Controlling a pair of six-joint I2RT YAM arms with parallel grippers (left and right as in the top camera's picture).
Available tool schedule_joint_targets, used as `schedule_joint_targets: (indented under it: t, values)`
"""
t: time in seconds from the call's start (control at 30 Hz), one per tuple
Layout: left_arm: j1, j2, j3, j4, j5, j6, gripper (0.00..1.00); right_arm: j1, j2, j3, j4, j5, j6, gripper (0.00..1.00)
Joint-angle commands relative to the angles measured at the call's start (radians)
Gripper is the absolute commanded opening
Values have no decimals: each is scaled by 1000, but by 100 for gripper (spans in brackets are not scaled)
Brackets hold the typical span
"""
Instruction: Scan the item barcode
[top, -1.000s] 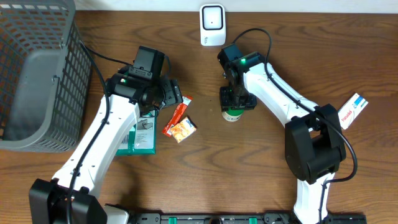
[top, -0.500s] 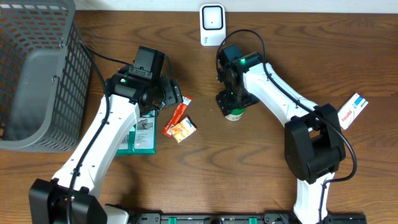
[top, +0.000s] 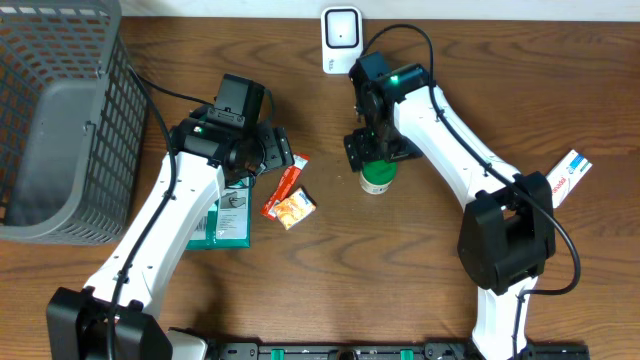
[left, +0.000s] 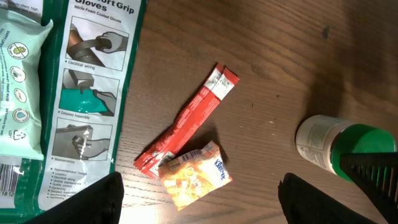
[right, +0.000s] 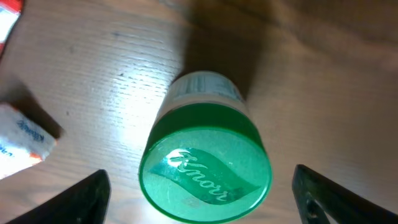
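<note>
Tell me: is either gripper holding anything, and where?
Nothing held. Right gripper open, jaws clear of the green-lidded jar; left gripper open above the sachets.

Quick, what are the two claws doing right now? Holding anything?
Left gripper: open, holding nothing, near the red sachet.
Right gripper: open, holding nothing, fingers wide on either side of the green-lidded jar, not touching it.

Mock shop checkout: wire basket (top: 112, 100), barcode scanner (top: 341, 38), wooden table (top: 400, 262).
</note>
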Motion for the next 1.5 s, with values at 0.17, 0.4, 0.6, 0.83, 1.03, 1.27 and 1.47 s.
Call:
schedule_joint_targets:
  t: [0.17, 0.4, 0.6, 0.83, 1.03, 1.27, 1.47]
  values:
    - [3, 5, -6, -4, -13, 10, 82, -9, 0, -150, 122, -16, 196, 83]
    - [3, 5, -6, -4, -13, 10, 81, -9, 0, -158, 165, -10, 98, 74]
    - [3, 5, -6, -4, -13, 10, 81, -9, 0, -158, 163, 5, -42, 67]
    - [3, 5, -6, -4, -13, 10, 82, -10, -1, -155, 162, 29, -132, 77]
    - [3, 5, -6, -4, -13, 10, 81, -11, -1, -119, 125, 64, -135, 90]
    - [3, 5, -6, -3, -13, 10, 81, -11, 0, -107, 85, -61, 133, 99]
    - [3, 5, -6, -3, -13, 10, 82, 0, 0, -117, 103, -66, 251, 93]
